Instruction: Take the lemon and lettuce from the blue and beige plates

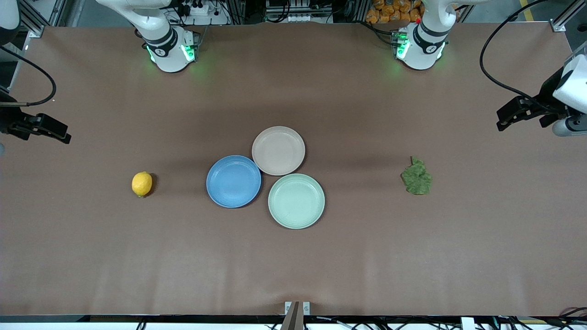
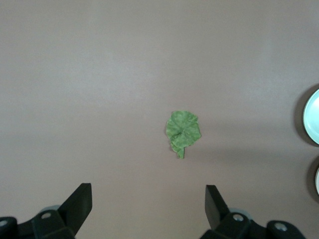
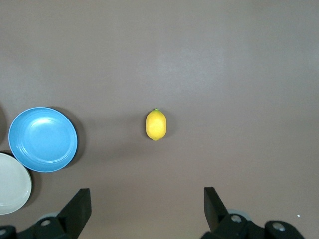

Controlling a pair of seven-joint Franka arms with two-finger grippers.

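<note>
The yellow lemon (image 1: 142, 184) (image 3: 156, 124) lies on the bare table toward the right arm's end, apart from the plates. The green lettuce (image 1: 417, 178) (image 2: 183, 131) lies on the bare table toward the left arm's end. The blue plate (image 1: 233, 181) (image 3: 43, 139) and the beige plate (image 1: 278, 150) sit mid-table, touching, with nothing on them. My right gripper (image 1: 65, 136) (image 3: 146, 195) hovers open at its table end, short of the lemon. My left gripper (image 1: 501, 123) (image 2: 148, 191) hovers open at its end, short of the lettuce.
A mint-green plate (image 1: 296, 200) (image 2: 313, 117) with nothing on it touches the beige one, nearest the front camera. Brown table surface surrounds the lemon and the lettuce. The arm bases (image 1: 172, 50) (image 1: 419, 46) stand along the table's back edge.
</note>
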